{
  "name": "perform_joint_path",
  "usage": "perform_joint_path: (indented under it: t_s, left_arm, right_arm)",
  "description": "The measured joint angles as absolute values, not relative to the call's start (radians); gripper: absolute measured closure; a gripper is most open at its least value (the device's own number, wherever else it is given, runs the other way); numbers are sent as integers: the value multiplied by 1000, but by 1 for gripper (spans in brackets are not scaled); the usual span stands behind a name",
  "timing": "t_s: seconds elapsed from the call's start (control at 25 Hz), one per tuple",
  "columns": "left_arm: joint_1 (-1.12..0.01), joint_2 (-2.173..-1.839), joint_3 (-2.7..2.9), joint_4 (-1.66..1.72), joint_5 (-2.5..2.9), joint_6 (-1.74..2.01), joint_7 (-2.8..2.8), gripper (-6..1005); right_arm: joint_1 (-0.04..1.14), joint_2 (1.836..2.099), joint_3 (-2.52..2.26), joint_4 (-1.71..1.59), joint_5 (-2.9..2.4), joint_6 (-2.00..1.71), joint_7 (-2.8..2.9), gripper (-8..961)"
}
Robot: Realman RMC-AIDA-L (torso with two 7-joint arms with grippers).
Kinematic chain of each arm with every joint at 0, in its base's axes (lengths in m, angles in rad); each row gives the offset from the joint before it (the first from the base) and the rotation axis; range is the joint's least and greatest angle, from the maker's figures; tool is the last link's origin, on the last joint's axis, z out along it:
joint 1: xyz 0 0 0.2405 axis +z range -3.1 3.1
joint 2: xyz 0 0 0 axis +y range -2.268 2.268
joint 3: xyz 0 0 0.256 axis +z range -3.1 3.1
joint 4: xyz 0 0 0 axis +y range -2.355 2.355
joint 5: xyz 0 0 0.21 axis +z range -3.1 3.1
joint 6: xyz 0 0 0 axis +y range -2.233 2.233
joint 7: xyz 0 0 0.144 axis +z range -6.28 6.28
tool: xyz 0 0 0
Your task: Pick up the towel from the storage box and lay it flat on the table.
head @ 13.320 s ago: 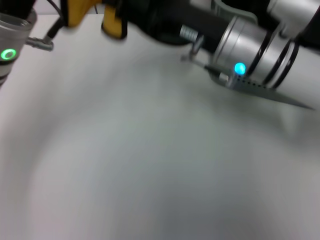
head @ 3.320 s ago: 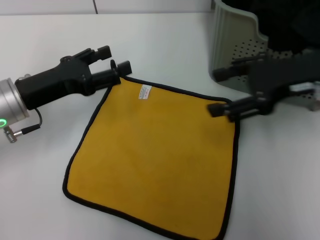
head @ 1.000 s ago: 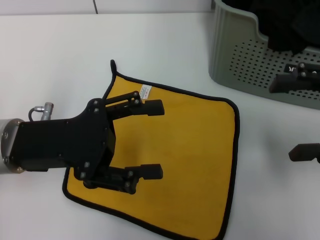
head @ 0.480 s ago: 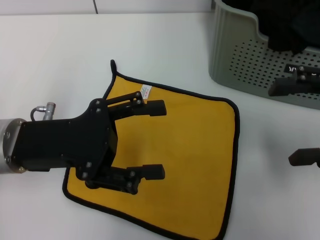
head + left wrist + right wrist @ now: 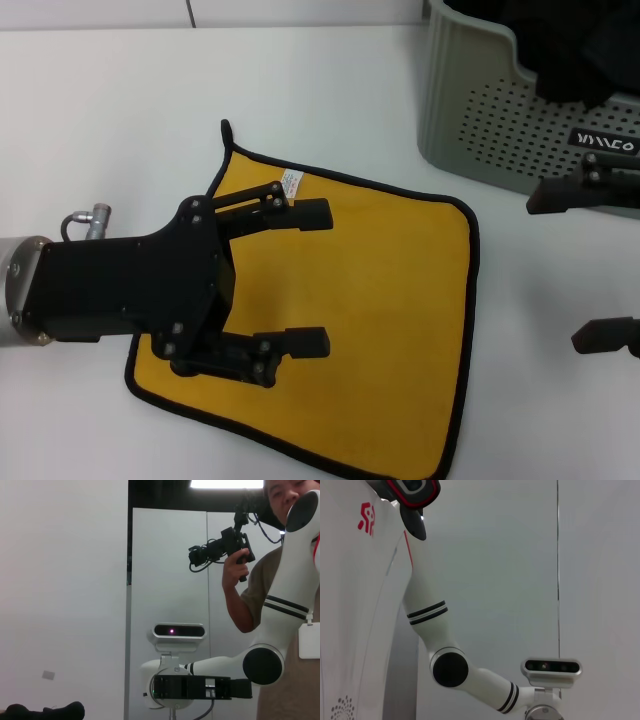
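the left gripper point(image 5: 318, 278) hangs over the towel point(image 5: 390, 300) with its fingers point(image 5: 310, 214) spread wide and nothing between them. the towel lies flat, yellow face up, on the table point(image 5: 110, 110), its black loop point(image 5: 226, 131) and small white label point(image 5: 290, 184) at the far corner; the label's print is too small to read. the right gripper point(image 5: 575, 265) hovers at the right edge, fingers wide apart and empty, its upper finger in front of the storage box point(image 5: 480, 120). the box's black label point(image 5: 605, 144) carries white letters i cannot make out. a dark cloth point(image 5: 560, 45) fills the box. the wrist views face away from the table and show only robot arms, walls and a person point(image 5: 280, 580) holding a black control handle.
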State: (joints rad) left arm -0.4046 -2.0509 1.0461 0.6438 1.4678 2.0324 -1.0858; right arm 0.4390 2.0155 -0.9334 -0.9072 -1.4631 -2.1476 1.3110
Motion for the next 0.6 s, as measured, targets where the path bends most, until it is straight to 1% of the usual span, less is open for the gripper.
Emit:
perform_joint_path:
  t_s: [0.12,0.2,0.36,0.4,0.44,0.48,0.6]
  left_arm:
    - [-405,-2051,1046,643,1468,2032,-1082,111]
    - [-405,-2043,1044,643,1472,2032,-1079,111]
    - [-405,-2005,1015,632,1483,2028,-1067,111]
    - [-405,-1994,1008,630,1486,2024,-1063,111]
    - [-405,-1994,1008,630,1486,2024,-1063,111]
    - [-401,-1970,998,630,1495,2012,-1060,111]
    - [-398,-1951,996,629,1498,2006,-1061,111]
  right_arm:
    - [440,2015,-934,-901,-1463,-2147,1309,99]
    - [445,2017,-934,-880,-1464,-2139,1298,99]
    - [495,2022,-949,-771,-1466,-2090,1234,99]
    - [527,2023,-966,-718,-1464,-2076,1201,99]
    - [552,2024,-985,-679,-1462,-2063,1171,99]
    - [571,2025,-998,-654,-1462,-2054,1152,99]
    - [620,2028,-1065,-600,-1450,-2000,1110,99]
